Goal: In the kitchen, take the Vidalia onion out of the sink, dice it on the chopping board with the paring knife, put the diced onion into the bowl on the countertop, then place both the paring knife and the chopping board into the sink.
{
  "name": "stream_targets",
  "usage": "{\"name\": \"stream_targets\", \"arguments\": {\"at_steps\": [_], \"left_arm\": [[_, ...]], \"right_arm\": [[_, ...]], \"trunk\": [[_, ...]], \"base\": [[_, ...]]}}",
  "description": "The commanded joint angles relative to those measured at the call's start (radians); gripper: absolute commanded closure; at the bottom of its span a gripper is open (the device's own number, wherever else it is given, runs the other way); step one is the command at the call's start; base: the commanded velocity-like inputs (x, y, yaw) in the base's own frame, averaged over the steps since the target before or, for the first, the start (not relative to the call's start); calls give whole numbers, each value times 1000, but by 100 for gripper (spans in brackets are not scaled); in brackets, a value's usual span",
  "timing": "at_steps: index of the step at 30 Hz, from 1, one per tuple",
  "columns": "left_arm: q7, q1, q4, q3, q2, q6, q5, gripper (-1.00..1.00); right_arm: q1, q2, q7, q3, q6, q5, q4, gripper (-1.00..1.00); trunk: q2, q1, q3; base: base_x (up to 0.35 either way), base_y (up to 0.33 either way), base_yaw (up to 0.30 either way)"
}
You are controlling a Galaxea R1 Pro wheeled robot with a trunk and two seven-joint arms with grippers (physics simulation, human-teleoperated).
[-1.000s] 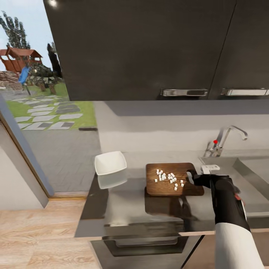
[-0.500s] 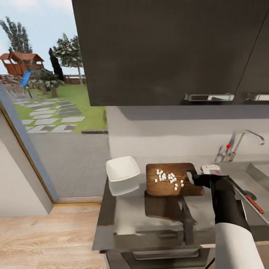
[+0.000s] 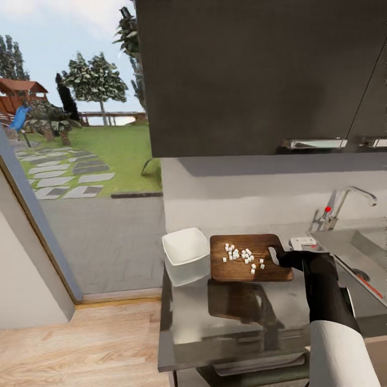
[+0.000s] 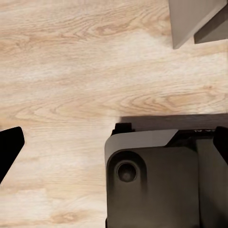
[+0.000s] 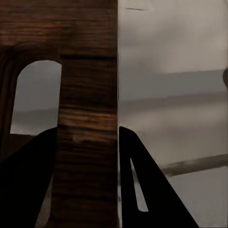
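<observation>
Kitchen, open doorway to a garden at left, dark wall cabinets above, grey reflective countertop running right to the sink and its chrome faucet.

Left to right on the counter: white bowl near the left end, just beside the chopping board. Board carries about 20 white diced onion pieces, loose, clustered mid-board.

Right gripper is on the board's right end. In the right wrist view the dark fingers straddle the board's end strip next to the handle slot; jaws clamped on that strip. In the sink, a thin red sliver is probably the paring knife.

Left gripper: the left wrist view looks at the wood floor and the robot base; black tips at the frame edges are wide apart, holding nothing.

Handling, as judgement: board is stiff, moderately heavy, and an end grip means leverage at the wrist. The dice are light and will slide or roll if tilted early. Keep level, then tip over the bowl.
</observation>
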State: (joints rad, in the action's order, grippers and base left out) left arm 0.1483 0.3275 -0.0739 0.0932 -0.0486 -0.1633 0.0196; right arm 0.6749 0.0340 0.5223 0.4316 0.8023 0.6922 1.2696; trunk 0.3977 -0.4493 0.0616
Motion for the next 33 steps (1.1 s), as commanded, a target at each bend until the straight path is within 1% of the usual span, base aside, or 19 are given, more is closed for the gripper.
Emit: {"name": "stream_targets", "arguments": {"at_steps": [1,8,26,33], "left_arm": [[4,2,-4,8,-1,-7,2,-100],[4,2,-4,8,-1,-7,2,-100],[4,2,-4,8,-1,-7,2,-100],[4,2,-4,8,-1,-7,2,-100]], "right_arm": [[2,1,10,3,2,10,1,100],[2,1,10,3,2,10,1,100],[2,0,10,3,5,10,1,100],[2,1,10,3,5,10,1,100]], "trunk": [[2,-1,1],[2,-1,-8],[2,-1,-5],[2,-1,-5]], "base": [[0,293,-158],[0,290,-141],[0,280,-4],[0,280,-170]]}}
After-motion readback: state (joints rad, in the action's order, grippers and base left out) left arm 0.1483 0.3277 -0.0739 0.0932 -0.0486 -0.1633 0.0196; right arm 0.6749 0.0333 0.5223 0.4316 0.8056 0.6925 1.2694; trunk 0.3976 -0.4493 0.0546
